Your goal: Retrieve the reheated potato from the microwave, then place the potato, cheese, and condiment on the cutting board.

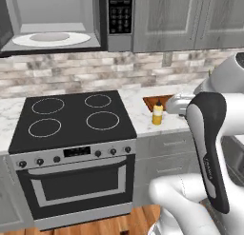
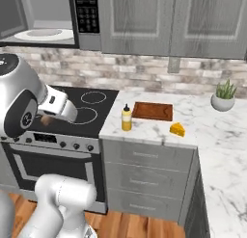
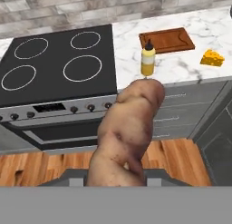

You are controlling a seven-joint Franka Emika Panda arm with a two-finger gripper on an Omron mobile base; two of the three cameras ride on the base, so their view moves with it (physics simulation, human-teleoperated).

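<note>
One potato is grasped in the end effector above the floor. One bottle, one cheese and one cutting board sit close together on the surface; microwave open

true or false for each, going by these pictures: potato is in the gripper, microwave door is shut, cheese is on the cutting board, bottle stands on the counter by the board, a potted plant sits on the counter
1. The potato is held in the gripper. True.
2. The microwave door is shut. False: it stands open, its white plate bare.
3. The cheese lies on the cutting board. False: it lies on the counter, off the board's near right corner.
4. The condiment stands upright on the counter beside the board. True.
5. A potted plant sits on the counter. True.
</note>
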